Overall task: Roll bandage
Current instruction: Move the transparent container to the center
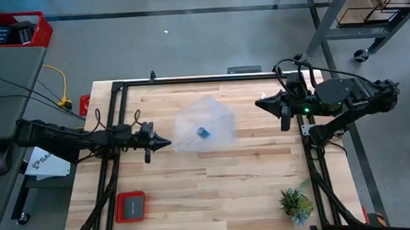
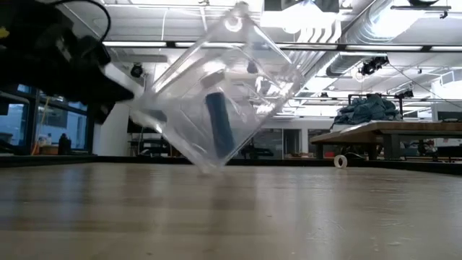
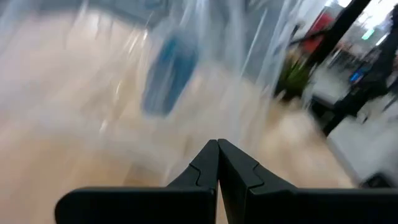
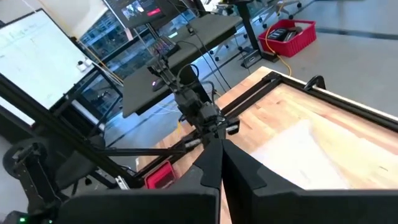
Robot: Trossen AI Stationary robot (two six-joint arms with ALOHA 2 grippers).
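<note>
One bandage (image 1: pixel 203 133) in one tilted tub (image 1: pixel 216 114); two pincers (image 1: pixel 165 142) (image 1: pixel 260 104) closed, empty.

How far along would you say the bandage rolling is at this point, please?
Done: the bandage looks like a compact blue roll inside the clear tub. In hand: nothing; the tub is tipped on the table, left claw shut beside it. Right claw waits shut, apart. Left: apparently little rolling.
</note>
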